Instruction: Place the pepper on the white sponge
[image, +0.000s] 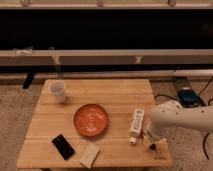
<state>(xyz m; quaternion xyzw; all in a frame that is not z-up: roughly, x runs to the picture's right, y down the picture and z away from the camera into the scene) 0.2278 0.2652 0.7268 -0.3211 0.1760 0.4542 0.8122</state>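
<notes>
The white sponge (90, 155) lies flat near the table's front edge, just right of a black phone (63, 146). My gripper (150, 140) hangs from the white arm (182, 119) that reaches in from the right. It is low over the front right of the table, just right of a white tube (136, 125). A small dark red shape at its tip looks like the pepper (152, 145), mostly hidden by the gripper. I cannot tell whether the pepper is held or lies on the wood. The sponge is well to the gripper's left.
A round orange-red plate (91, 120) sits mid-table. A white cup (58, 91) stands at the back left. The wooden table (107, 92) ends close to the gripper on the right and in front. Cables and a blue box (188, 95) lie on the floor at right.
</notes>
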